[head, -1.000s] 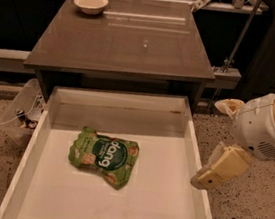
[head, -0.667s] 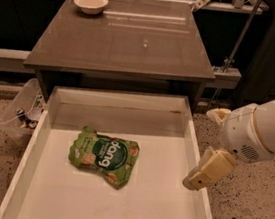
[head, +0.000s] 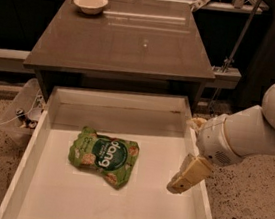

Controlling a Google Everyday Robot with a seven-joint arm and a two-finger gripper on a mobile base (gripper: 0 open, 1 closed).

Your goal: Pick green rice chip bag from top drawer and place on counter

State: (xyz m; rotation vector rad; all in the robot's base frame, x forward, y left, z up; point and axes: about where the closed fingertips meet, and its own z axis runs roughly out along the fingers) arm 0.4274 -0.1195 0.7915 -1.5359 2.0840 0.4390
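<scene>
**Green rice chip bag: light, soft, crinkly pouch lying flat in the open top drawer.**
The green rice chip bag point(head: 103, 156) lies label-up on the floor of the top drawer point(head: 155, 207), left of centre and clear of every wall. The gripper point(head: 177, 183) hangs over the drawer's right side, with the bag at its 9 o'clock, apart from it. The gripper is open. Expect a very light, air-puffed foil pouch: it yields, slides on the smooth white floor, and its chips crush easily. Recommended hold: pinch the puffed middle across the narrow width, with moderate force. The counter point(head: 136, 46) lies at 12 o'clock, with a bowl point(head: 90, 2) at its 11 o'clock corner.
</scene>
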